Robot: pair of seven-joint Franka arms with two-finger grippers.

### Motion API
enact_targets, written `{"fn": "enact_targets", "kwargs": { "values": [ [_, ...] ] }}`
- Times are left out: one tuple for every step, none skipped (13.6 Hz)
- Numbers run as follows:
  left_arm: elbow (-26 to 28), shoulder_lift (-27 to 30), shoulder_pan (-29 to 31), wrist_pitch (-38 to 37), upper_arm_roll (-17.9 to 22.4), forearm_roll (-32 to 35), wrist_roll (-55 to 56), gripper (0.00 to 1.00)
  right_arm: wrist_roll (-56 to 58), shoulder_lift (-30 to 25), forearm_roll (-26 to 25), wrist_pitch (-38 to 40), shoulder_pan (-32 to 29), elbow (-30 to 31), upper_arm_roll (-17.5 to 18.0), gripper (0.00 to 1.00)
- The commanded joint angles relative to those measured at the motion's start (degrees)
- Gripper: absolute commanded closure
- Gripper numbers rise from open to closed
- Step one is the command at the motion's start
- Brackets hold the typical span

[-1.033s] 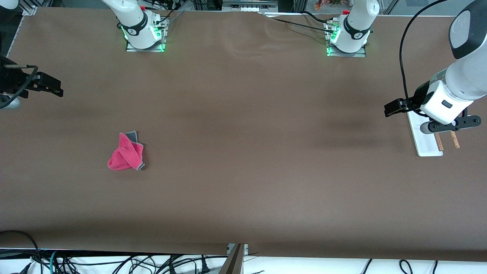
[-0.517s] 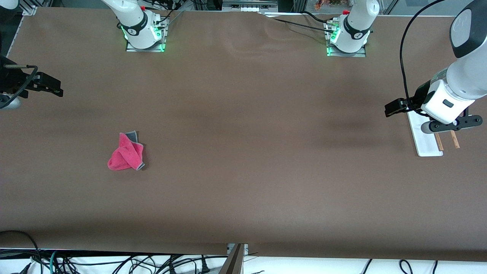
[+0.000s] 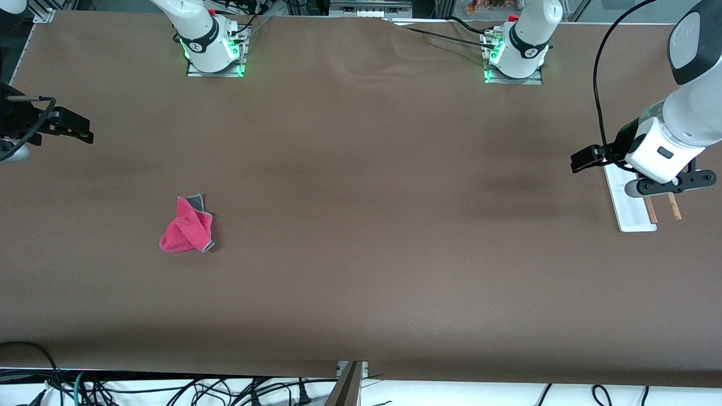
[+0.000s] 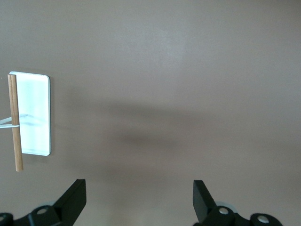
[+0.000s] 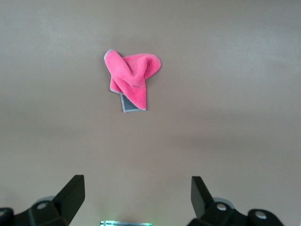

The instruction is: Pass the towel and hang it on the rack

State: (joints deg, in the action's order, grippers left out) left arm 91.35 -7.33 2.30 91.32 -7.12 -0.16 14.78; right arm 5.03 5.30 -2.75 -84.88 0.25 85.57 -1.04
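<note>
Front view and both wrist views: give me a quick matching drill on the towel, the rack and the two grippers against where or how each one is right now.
Things:
1. towel
2. rack
3. left gripper
4. right gripper

States:
A. open, up over the rack's end of the table
B. crumpled on the table, toward the right arm's end
C. open, up in the air with the towel in its wrist view
D. white base with brown rods, toward the left arm's end

Pairs: 1-B, 2-D, 3-A, 4-C
</note>
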Motion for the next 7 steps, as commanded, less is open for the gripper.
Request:
{"fn": "enact_targets", "kwargs": {
  "values": [
    [-1.2, 0.0, -0.2, -1.3, -0.3, 1.1, 0.9, 0.0, 0.0, 0.0, -0.4, -0.1, -0.3, -0.2, 0.0, 0.0],
    [-1.2, 0.0, -0.2, -1.3, -0.3, 1.1, 0.9, 0.0, 0.1, 0.0, -0.3, -0.2, -0.3, -0.2, 0.0, 0.0],
    [-1.2, 0.0, -0.2, -1.3, -0.3, 1.1, 0.8, 0.0, 0.1, 0.0, -0.3, -0.2, -0.3, -0.2, 0.0, 0.0],
    [-1.2, 0.0, -0.2, -1.3, -0.3, 1.1, 0.8, 0.0, 0.1, 0.0, -0.3, -0.5, -0.3, -0.2, 0.0, 0.0],
    [-1.1, 0.0, -0.2, -1.3, -0.3, 1.1, 0.8, 0.0, 0.1, 0.0, -0.2, -0.7, -0.3, -0.2, 0.0, 0.0],
    [-1.1, -0.1, -0.2, -1.3, -0.3, 1.1, 0.8, 0.0, 0.1, 0.0, -0.2, -0.8, -0.2, -0.2, 0.0, 0.0],
    [-1.0, -0.1, -0.2, -1.3, -0.2, 1.1, 0.8, 0.0, -0.1, 0.3, -0.5, -0.9, -0.1, -0.2, 0.1, 0.0]
  ]
}}
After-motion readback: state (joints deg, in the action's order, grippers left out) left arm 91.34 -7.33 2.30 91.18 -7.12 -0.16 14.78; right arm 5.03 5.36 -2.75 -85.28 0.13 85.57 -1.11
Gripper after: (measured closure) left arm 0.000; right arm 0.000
